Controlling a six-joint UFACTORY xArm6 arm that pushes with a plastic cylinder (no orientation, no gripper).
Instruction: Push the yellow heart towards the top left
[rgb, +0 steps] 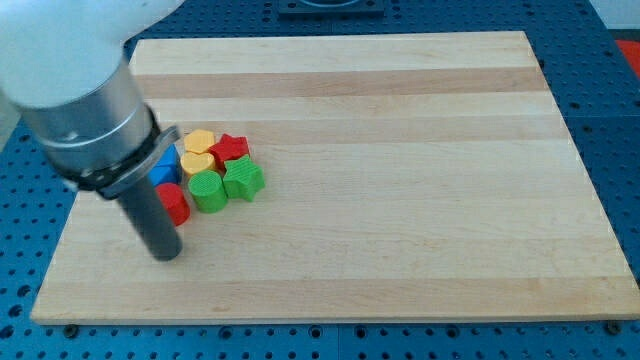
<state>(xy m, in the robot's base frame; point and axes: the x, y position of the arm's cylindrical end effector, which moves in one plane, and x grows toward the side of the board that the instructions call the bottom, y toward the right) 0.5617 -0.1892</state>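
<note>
Pale wood board (400, 200) sat on a blue perforated bench, and all the action was crowded at the view's left. We had no pincer to spread or press together, only a straight dark rod, and our tip (166, 256) rested on the board below the cluster, toward the view's bottom left.

The yellow heart (198, 164) lay in the middle of the pack. A second yellow block (201, 140) touched it on the upper side, a red star (231, 148) sat at its upper right, a green star (243, 180) at its lower right, a green block (208, 190) just under it, a blue block (165, 165) to its left and a red block (174, 202) at the lower left, nearest our tip.

We judged the heart small, light and rigid, a hard little piece that would slide readily on smooth wood and could spin off a glancing touch. No taking hold here; we would press on its lower left flank. Its lower right flank was walled in by the green pieces, so the heart stood up and right of our tip, with the red block between. Neighbours would likely travel along with it.
</note>
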